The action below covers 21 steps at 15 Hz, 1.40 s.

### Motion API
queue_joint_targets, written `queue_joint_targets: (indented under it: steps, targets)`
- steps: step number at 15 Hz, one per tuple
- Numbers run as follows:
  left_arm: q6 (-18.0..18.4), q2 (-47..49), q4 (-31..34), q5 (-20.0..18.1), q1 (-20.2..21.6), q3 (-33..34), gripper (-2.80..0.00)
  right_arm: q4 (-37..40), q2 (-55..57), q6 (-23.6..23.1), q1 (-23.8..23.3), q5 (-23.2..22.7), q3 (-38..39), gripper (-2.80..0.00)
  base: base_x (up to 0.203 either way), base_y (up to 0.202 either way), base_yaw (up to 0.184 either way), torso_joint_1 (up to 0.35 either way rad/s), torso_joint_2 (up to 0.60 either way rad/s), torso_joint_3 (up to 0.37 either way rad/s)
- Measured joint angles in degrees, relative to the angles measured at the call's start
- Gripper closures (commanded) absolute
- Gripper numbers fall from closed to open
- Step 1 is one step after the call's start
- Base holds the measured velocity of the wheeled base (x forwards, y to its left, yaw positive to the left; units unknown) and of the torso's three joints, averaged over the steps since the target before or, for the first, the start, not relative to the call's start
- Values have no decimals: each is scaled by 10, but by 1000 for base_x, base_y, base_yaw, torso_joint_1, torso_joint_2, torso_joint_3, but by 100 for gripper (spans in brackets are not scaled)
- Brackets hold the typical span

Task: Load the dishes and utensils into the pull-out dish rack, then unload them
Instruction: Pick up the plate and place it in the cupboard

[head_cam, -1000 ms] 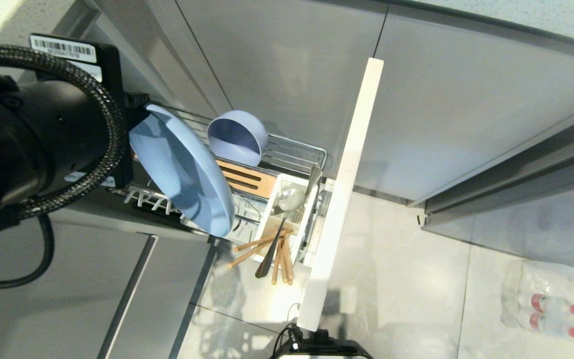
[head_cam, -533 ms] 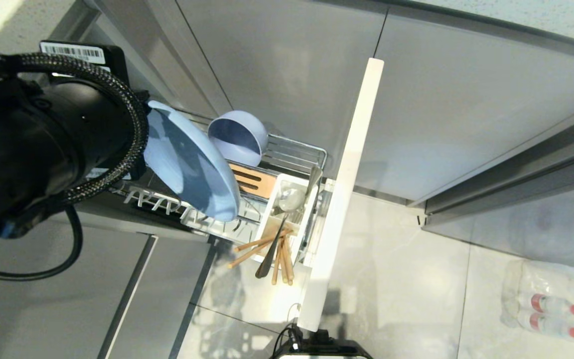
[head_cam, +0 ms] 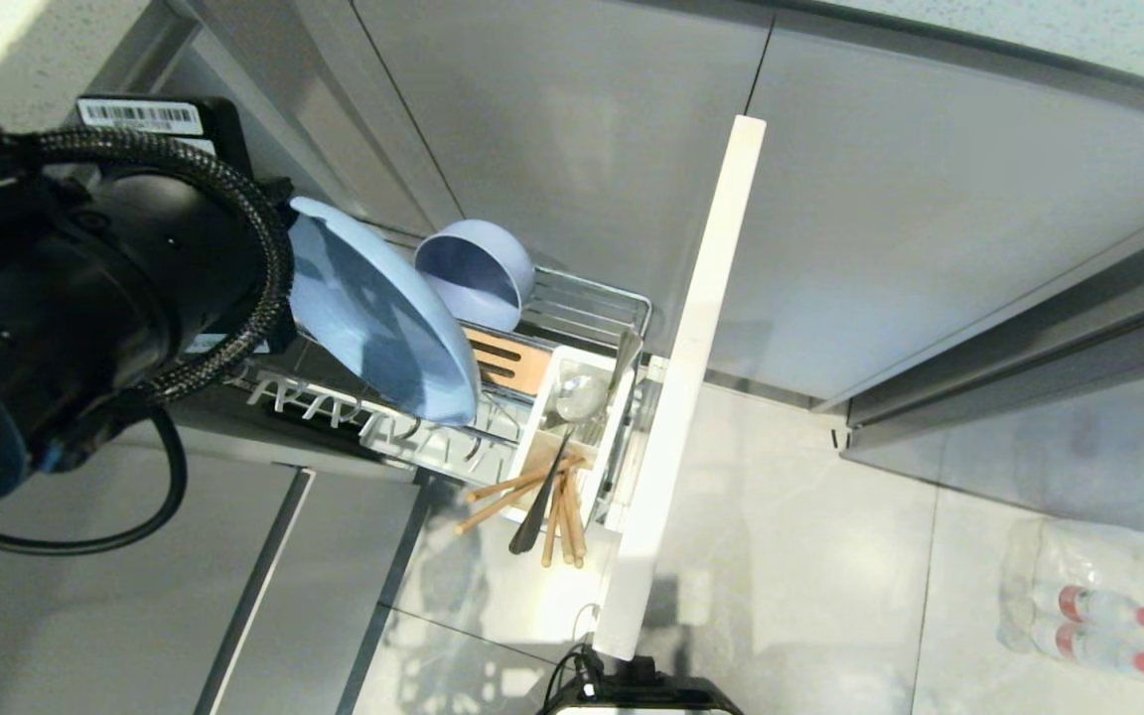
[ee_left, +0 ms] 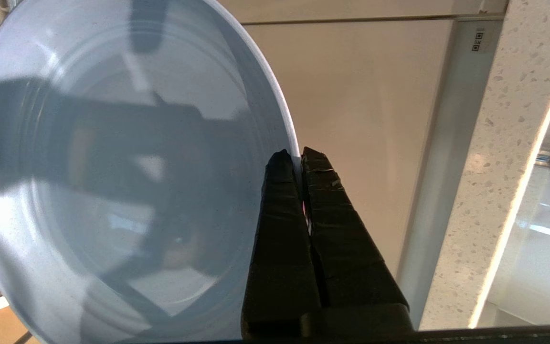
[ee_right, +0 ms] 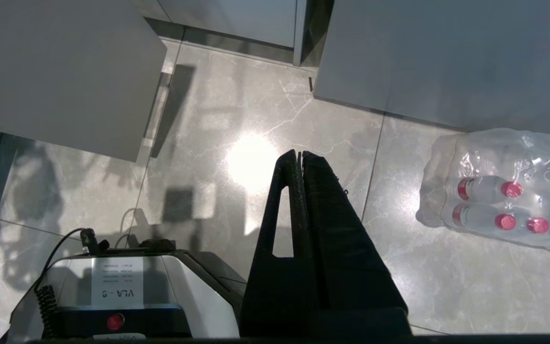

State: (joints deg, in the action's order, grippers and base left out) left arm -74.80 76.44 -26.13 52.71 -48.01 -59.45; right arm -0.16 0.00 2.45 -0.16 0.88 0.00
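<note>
The light-blue plate [head_cam: 373, 313] [ee_left: 112, 181] hangs tilted on edge above the pull-out dish rack [head_cam: 592, 308]. My left gripper [ee_left: 299, 160] is shut on its rim; in the head view my black left arm hides the fingers. Behind the plate, the grey-blue bowl [head_cam: 473, 273] lies on its side in the wire basket. Past the slotted wooden bar [head_cam: 512, 359], the white caddy [head_cam: 550, 397] holds the spoon [head_cam: 577, 397] and the chopsticks [head_cam: 517, 492], their ends sticking out. My right gripper [ee_right: 300, 155] is parked, shut and empty, over the floor.
The rack's pale front panel [head_cam: 686, 387] juts out across the floor. Grey cabinet fronts [head_cam: 582, 129] stand behind it, and a speckled counter edge [ee_left: 504, 162] shows beside the plate. A wrapped pack of bottles [head_cam: 1098, 606] lies on the tiles. My base [ee_right: 112, 291] is below.
My left arm has shifted the plate a little, tilting it more upright. Bowl, spoon and chopsticks have not moved.
</note>
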Motion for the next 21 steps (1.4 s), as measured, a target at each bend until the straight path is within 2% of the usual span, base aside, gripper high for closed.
queue_joint_targets:
  steps: [13, 21]
  targets:
    - [-4, -8, -77, -23, 21, 74, 0, 0, 0, 0, 0, 0, 0, 0, 0, 0, 0, 0, 0, 0]
    - [-14, -12, -93, -34, 27, 92, 0, 0, 0, 0, 0, 0, 0, 0, 0, 0, 0, 0, 0, 0]
